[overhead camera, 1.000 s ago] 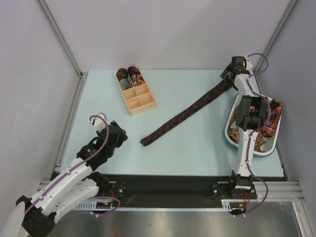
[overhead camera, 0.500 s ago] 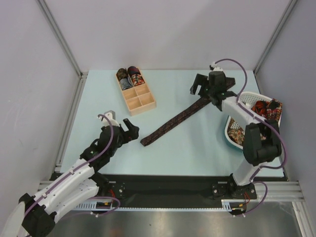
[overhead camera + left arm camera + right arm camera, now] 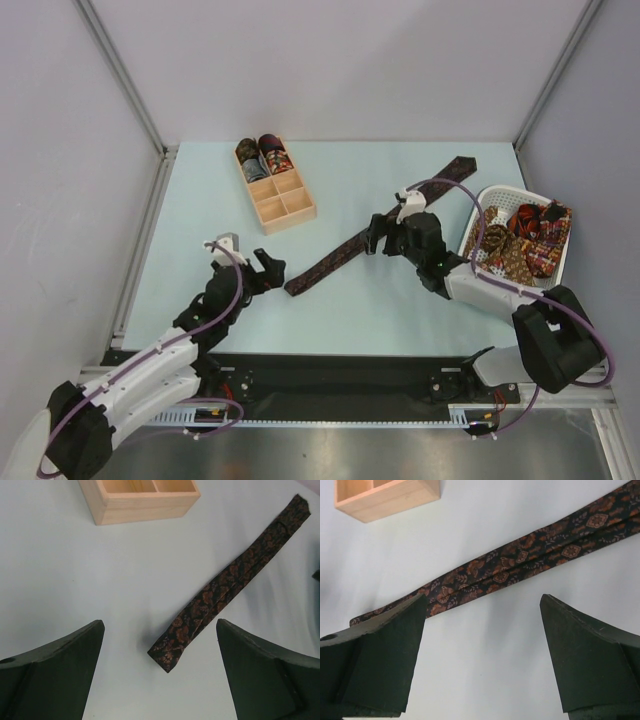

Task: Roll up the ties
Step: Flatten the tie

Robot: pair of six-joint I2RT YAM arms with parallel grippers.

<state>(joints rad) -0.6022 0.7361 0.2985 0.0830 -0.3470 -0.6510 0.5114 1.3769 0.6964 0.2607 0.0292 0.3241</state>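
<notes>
Pale blue desk [image 3: 200, 210] carried one dark patterned tie [image 3: 328, 266], lying flat and unrolled, its long axis running from 8 o'clock to 2 o'clock. Its lower end sat just toward 4 o'clock of the left end effector [image 3: 270, 272], whose fingers stood apart, gripping nothing. The right end effector [image 3: 376, 238], also spread wide, hovered over the tie's middle. To start a roll from that lower end, the left arm looked nearer.
</notes>
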